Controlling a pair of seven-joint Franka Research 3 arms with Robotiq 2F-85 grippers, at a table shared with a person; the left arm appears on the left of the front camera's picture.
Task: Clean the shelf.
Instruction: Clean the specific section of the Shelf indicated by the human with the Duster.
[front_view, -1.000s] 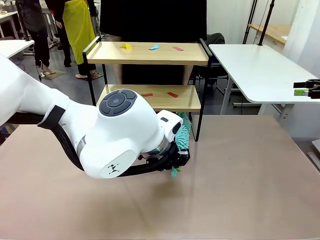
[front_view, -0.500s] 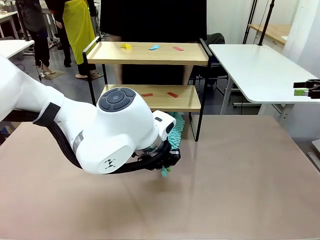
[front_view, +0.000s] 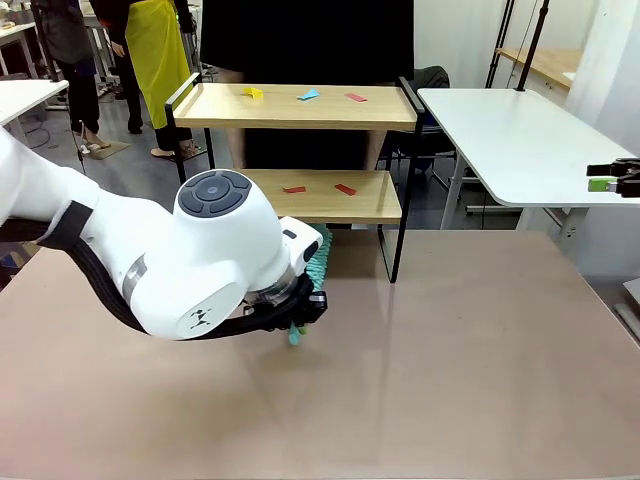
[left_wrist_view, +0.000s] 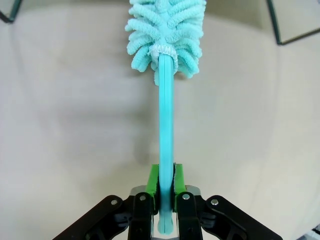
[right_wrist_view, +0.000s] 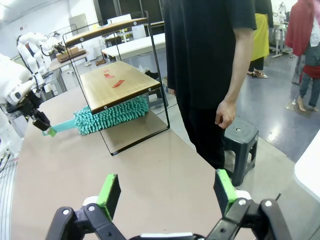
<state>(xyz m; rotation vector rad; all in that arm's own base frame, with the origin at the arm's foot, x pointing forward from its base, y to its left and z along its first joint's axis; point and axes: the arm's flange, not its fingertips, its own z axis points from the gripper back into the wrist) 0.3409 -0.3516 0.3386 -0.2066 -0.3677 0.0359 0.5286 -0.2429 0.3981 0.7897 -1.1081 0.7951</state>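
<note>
The left claw (left_wrist_view: 166, 175) pinched the handle of a teal duster (left_wrist_view: 166, 100), whose fluffy head lay beneath the lower board of the shelf (front_view: 290, 112); the right claw (right_wrist_view: 167, 191) stood spread.

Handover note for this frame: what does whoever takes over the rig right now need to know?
The left gripper is shut on the handle of the teal duster, low over the brown table.
The right gripper is open and holds nothing.
The duster's head sits at table level under the lower board's edge of the shelf.
Done: the duster is in hand.
Left: the top board carries a yellow scrap, a blue scrap and a red scrap, and the lower board carries three red scraps. Both boards need sweeping.
</note>
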